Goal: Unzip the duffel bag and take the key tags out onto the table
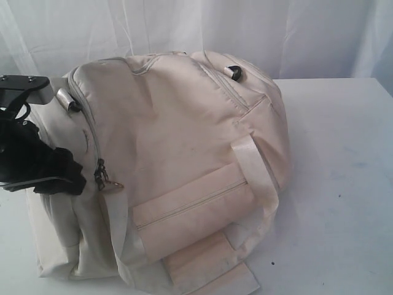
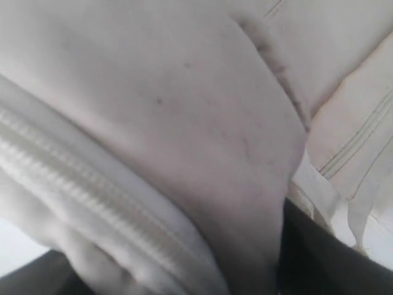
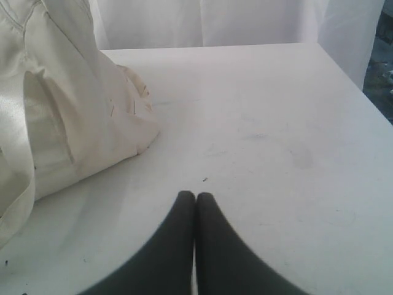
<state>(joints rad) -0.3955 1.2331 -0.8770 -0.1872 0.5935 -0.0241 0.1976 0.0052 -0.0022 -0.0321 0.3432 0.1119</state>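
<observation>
Duffel bag (image 1: 184,141) lay on its side on the left half of the table (image 1: 344,153), its bottom end reaching the near edge. Front zip pocket (image 1: 193,206) faced up, with a webbing strap (image 1: 261,172) draped beside it and a black strap ring (image 1: 236,73) toward the far edge. The grey main zipper (image 1: 91,132) curved along the bag's left end, and its pull (image 1: 100,174) hung down just beside the left gripper (image 1: 69,177).

The left arm came in low from the left edge with the gripper pressed against the bag's fabric. The left wrist view was filled with cloth and closed zipper teeth (image 2: 80,190), so I could not tell whether the gripper was gripping or released.

Right gripper (image 3: 195,200) was clenched on nothing, tips touching, held over the table well apart from the bag's right end.
</observation>
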